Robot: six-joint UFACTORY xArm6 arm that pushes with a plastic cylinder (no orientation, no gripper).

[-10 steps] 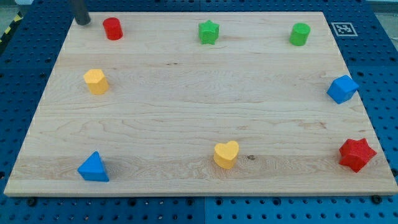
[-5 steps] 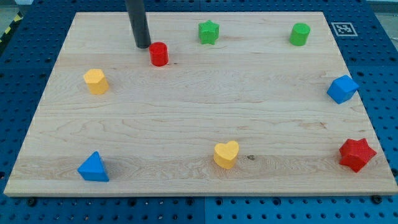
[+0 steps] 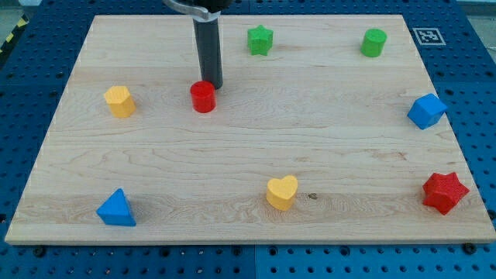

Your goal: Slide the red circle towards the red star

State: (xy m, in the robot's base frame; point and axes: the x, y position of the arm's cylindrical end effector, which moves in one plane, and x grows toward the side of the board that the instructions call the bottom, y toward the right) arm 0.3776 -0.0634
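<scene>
The red circle [image 3: 203, 96] is a short red cylinder left of the board's middle, in the upper half. My tip [image 3: 213, 84] is at the end of the dark rod that comes down from the view's top; it touches the red circle's upper right edge. The red star [image 3: 445, 192] lies at the board's lower right corner, far from the circle.
On the wooden board [image 3: 248, 167]: a yellow block [image 3: 119, 101] at the left, a blue triangle [image 3: 116, 208] lower left, a yellow heart [image 3: 282, 192] bottom centre, a green star [image 3: 260, 39] and a green cylinder [image 3: 373, 43] at the top, a blue block [image 3: 426, 111] at the right edge.
The red circle has slid from the top left down and to the right. My tip followed it and has moved from its upper left to its upper right.
</scene>
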